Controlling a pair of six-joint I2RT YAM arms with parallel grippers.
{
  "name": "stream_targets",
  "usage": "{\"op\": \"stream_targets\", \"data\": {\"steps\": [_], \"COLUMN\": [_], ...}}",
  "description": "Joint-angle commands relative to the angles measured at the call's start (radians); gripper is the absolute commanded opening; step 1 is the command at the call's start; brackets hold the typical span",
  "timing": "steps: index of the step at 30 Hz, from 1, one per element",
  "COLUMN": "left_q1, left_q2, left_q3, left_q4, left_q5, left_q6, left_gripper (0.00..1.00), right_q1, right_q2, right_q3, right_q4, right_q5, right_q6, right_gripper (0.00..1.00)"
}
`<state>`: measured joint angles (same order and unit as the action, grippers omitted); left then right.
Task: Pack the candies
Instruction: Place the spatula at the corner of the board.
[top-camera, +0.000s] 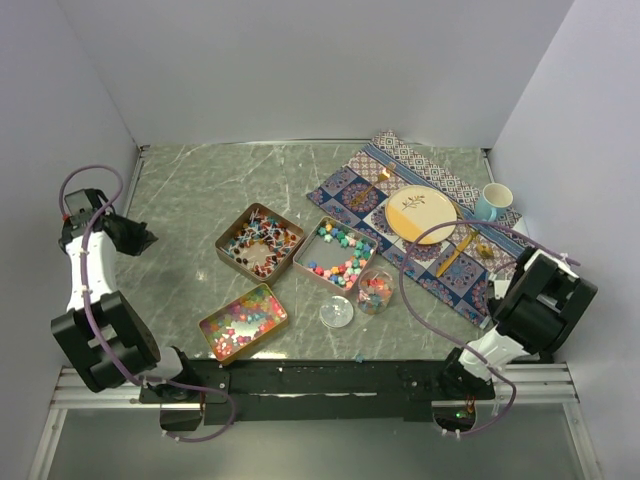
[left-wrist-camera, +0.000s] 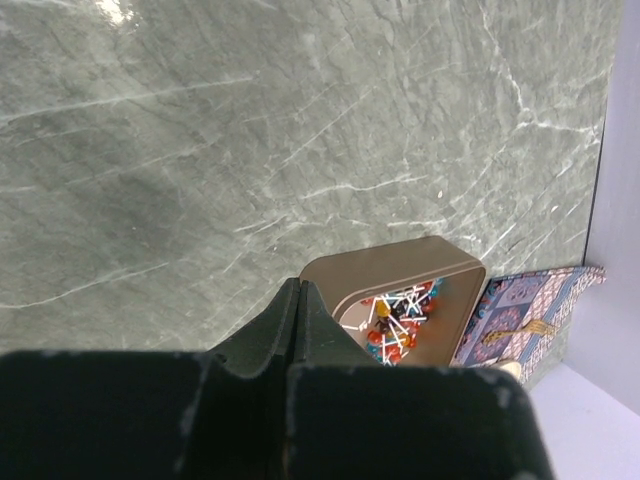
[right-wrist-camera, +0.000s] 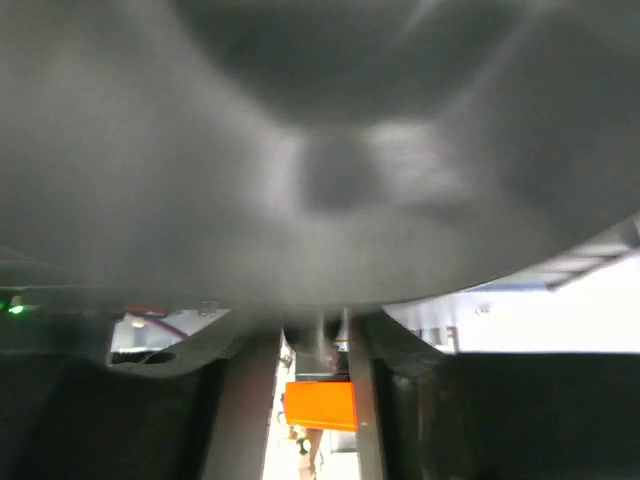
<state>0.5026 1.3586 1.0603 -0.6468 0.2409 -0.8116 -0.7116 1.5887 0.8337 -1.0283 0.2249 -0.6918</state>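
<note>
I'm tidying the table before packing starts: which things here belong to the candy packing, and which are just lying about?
For the job: wrapped stick sweets, pastel chunks, glossy beads, copper tins, clear jar, lid.
Lying about: patterned placemat, plate, mug, gold cutlery.

Left fingers (left-wrist-camera: 278, 325) together, right fingers (right-wrist-camera: 245, 410) parted

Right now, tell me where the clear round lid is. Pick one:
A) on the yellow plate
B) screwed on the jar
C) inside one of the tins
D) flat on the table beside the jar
D: the lid lies flat on the table right beside the open jar, which has candies in it.
</note>
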Motion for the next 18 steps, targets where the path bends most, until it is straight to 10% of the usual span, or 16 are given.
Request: {"op": "stream_targets", "data": {"steps": [1,7,13,18], "left_q1": [-0.018,-0.019,-0.036,-0.039], "left_q2": [0.022,0.054,0.068,0.079], "left_q3": [0.043,0.05,0.082,0.066], "left_q4": [0.027,0.036,0.024,0.062], "left_q5": [0.041,0.153,0.222,0.287], "left_q6": [0.023,0.006,0.028,0.063], "left_gripper": [0.01,0.46,0.63,0.66], "right_q1": [-0.002,-0.003,0.072,0.489], "right_q2": [-0.047,-0.131,-0.196,-0.336], "right_q3": [-0.015,0.123,0.471,0.544], "right_q4": [-0.039,-0.208,-0.411,-0.348], "right_q5": [-0.068,-0.111,-0.281,-0.476], "right_q6": [-0.017,-0.002,-0.014,-0.068], "right_gripper": [0.47,0.66,0.81,0.83]}}
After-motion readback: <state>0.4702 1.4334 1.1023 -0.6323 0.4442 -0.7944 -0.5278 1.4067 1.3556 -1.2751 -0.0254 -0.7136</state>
